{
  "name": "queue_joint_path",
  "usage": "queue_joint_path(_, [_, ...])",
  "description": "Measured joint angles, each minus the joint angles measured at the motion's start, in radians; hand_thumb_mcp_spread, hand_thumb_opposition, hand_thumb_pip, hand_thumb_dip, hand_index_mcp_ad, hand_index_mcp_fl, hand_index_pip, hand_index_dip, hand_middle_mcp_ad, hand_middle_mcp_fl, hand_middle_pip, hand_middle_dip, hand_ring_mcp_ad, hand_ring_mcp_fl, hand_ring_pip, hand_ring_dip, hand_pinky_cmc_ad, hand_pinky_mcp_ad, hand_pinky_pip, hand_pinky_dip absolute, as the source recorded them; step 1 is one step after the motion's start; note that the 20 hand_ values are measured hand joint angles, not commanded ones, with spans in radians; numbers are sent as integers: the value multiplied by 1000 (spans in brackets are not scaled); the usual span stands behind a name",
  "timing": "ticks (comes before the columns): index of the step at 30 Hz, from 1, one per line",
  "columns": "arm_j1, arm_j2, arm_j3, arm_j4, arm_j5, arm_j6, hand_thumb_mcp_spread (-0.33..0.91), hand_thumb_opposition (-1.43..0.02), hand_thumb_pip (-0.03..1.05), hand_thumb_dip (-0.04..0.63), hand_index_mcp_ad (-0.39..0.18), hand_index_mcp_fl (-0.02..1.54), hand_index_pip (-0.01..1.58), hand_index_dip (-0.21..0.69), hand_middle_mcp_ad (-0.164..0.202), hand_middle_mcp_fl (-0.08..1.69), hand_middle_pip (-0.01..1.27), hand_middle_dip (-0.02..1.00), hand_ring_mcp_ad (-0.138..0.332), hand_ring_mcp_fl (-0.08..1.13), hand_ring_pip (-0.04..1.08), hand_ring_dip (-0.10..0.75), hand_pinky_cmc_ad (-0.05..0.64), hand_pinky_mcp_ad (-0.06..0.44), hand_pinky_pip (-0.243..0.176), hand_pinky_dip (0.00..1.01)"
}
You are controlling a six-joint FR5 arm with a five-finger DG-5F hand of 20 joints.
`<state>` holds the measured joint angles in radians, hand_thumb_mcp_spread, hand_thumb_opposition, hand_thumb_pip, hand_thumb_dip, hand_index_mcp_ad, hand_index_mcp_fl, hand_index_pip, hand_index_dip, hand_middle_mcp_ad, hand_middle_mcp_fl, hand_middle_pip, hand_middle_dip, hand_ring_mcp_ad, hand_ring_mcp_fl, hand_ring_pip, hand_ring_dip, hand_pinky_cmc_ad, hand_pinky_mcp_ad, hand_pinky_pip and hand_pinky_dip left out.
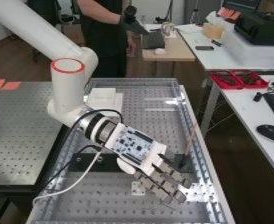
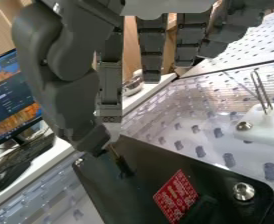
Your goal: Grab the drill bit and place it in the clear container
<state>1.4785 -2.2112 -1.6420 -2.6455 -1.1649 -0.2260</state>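
Observation:
Over the bench, the hand point(image 1: 162, 177) points toward the near right with its fingers stretched out and nothing visible in them. In the wrist view the hand point(image 2: 152, 50) hangs with straight fingers, its thick digit at one side reaching down to the black plate point(image 2: 167, 167). Close by that digit's tip, a thin dark piece with a brassy end, probably the drill bit point(image 2: 122, 163), stands at the plate; whether they touch I cannot tell. The high view has the black plate point(image 1: 88, 163) partly under the hand. I cannot make out the clear container with certainty.
A thin reddish-brown rod point(image 1: 190, 141) rises beside the fingers. White blocks point(image 1: 104, 99) stand farther back on the perforated bench point(image 1: 154, 90). A small white fixture point(image 1: 138, 188) sits near the hand. Red trays point(image 1: 235, 79) and a mouse point(image 1: 271, 133) are on the right-hand table.

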Motion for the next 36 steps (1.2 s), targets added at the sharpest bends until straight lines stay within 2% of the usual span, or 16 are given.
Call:
queue_joint_path(4, [-1,-1,3,-3,-1,-2,456,-916,571,379,-141,620,918,389,101,195,141,197,176,77,108,-14,195,108,-87,126])
queue_joint_path(6, [-3,-2,4,-6,-2,-3,456,-915,531,372,-141,620,918,389,101,197,141,197,175,77,108,-14,195,105,-87,126])
queue_joint_path(13, [-5,-4,9,-5,-3,-14,456,-901,531,358,-141,637,920,389,98,197,141,197,176,77,110,-14,195,108,-87,126])
queue_joint_path(22, [-7,-5,17,-4,-4,-23,508,-911,499,337,-141,744,990,379,98,201,141,197,176,77,108,-14,197,108,-87,122])
queue_joint_path(30, [-8,-4,17,-6,-4,-21,525,-922,490,333,-141,735,995,393,99,213,143,204,175,84,108,-14,202,105,-87,126])
queue_joint_path(36, [-7,1,14,2,-2,-21,524,-918,494,333,-141,686,923,393,98,209,143,204,175,91,110,-14,213,105,-87,126])
